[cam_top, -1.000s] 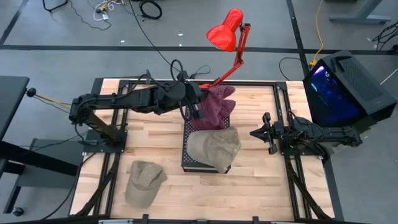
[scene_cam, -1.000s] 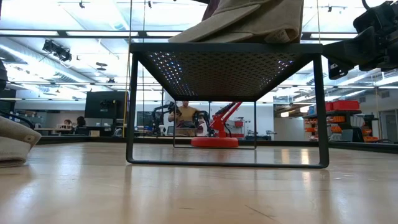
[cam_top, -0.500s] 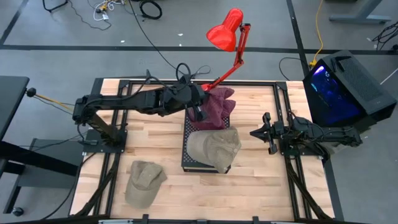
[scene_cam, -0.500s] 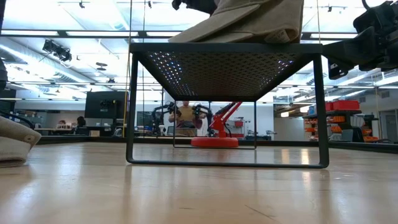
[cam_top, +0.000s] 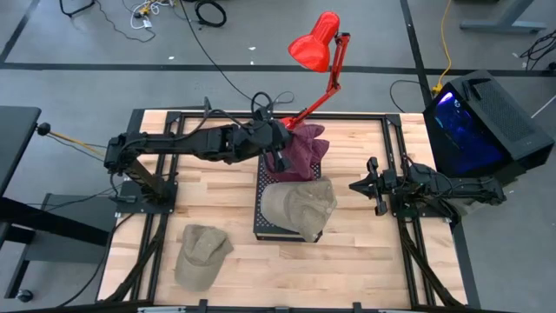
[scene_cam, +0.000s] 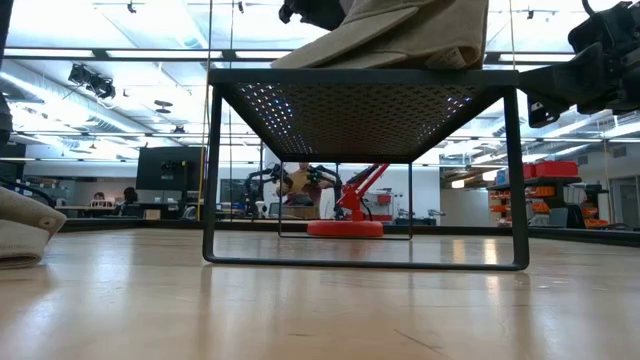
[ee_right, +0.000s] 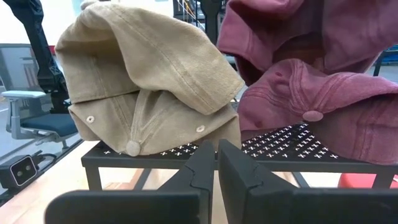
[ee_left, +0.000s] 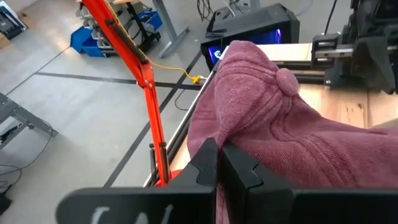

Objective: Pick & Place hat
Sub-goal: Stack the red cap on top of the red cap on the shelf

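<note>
Held in the left gripper (ee_left: 219, 163) (jaws together) is the maroon hat (ee_left: 280, 124).

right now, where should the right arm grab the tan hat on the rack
Probably the tan hat by its folded edge overhanging the rack's right side, coming in level from the right. That edge faces the right end effector, which waits shut beside the rack, and hangs free of the maroon hat.

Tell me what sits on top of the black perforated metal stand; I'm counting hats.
On the black perforated metal stand lie a tan cotton cap and a maroon cap, with another maroon cap above. Anything beneath them is covered.
</note>
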You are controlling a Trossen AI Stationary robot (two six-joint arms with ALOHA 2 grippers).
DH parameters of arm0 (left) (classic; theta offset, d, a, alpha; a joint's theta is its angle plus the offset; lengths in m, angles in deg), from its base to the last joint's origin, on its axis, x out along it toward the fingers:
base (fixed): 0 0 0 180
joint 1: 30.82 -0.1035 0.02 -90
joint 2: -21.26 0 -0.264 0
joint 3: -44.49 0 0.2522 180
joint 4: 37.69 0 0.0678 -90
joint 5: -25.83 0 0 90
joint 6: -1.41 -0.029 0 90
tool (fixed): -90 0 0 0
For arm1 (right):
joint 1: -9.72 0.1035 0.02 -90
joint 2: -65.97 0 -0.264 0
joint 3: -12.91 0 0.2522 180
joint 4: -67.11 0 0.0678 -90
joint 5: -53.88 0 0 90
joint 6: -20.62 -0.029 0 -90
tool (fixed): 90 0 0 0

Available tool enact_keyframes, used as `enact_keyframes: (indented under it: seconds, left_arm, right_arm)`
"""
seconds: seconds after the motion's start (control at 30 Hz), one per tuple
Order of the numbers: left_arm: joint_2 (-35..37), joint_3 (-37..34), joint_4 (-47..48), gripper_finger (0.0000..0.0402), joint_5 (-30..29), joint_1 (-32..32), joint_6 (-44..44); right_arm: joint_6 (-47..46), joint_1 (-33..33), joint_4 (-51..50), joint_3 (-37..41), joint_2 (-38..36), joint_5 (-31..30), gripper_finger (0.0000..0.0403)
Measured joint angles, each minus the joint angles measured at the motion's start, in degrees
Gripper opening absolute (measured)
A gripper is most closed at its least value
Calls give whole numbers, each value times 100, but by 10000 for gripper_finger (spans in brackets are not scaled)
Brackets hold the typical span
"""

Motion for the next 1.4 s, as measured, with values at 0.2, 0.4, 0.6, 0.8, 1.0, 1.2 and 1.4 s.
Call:
enact_keyframes:
  seconds: [0.2,0.4,0.6,0.8,1.0,1.2,1.4]
  left_arm:
    - [0,0,117,7,181,45,2]
    - [0,0,340,7,326,64,281]
    - [0,0,406,7,585,71,161]
    - [0,0,409,7,734,76,-360]
    - [0,0,407,7,736,74,-603]
    - [0,0,396,7,735,74,-978]
    - [0,0,182,7,819,70,-1227]
  right_arm:
    - [0,-1,-1,0,0,0,27]
    - [1,-2,-1,0,0,0,27]
    - [0,0,0,0,0,1,27]
    - [0,-2,-2,0,2,0,27]
    - [0,-2,0,0,2,0,27]
    - [0,-2,0,0,2,0,27]
    - [0,0,-2,0,2,0,27]
